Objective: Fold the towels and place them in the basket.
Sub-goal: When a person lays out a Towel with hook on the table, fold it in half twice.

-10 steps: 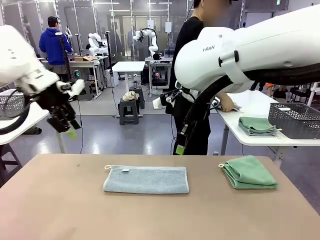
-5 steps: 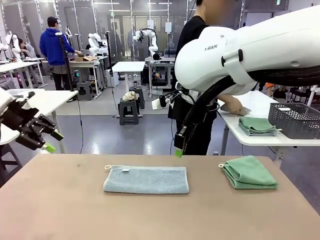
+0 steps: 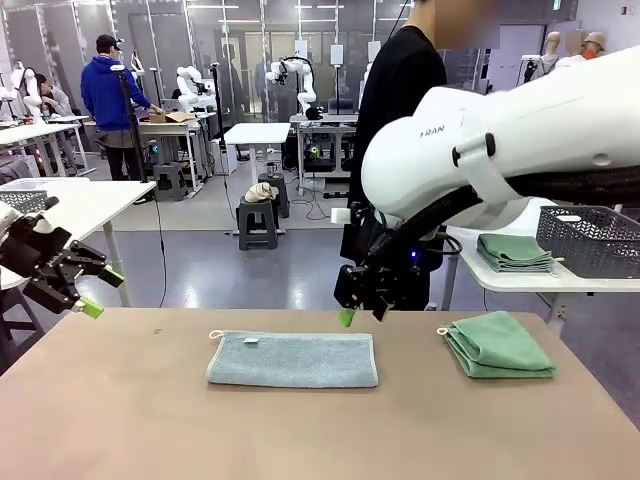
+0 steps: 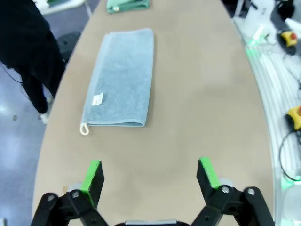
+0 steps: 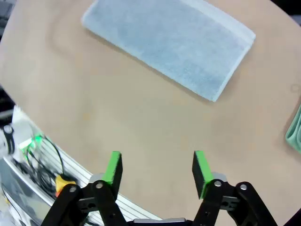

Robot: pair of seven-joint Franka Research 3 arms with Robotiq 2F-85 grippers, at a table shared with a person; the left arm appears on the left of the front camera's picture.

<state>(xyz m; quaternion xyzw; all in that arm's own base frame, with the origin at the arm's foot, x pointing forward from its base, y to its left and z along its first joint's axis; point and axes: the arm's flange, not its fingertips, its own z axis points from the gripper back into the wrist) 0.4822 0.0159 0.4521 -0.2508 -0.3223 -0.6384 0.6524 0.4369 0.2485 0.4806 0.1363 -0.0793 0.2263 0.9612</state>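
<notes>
Front view is showing the grey-blue towel (image 3: pixel 292 360) lying folded in the middle of the counter (image 3: pixel 120 420), with the mint towel (image 3: pixel 498 345) folded further right. The basket (image 3: pixel 590 240) is sitting on a side table (image 3: pixel 520 282), cropped by the frame edge. The left hand (image 3: pixel 98 292) and right hand (image 3: pixel 362 312) are hovering with jaws spread and empty.

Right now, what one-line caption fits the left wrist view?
Open left hand hovers above the tan table, short of a grey-blue terry towel, folded mint green towel beyond.

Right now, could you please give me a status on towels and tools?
Left tool open, empty. Right tool open, empty, above table. Grey-blue towel flat mid-table, green towel folded beside it. Person at far side.
</notes>
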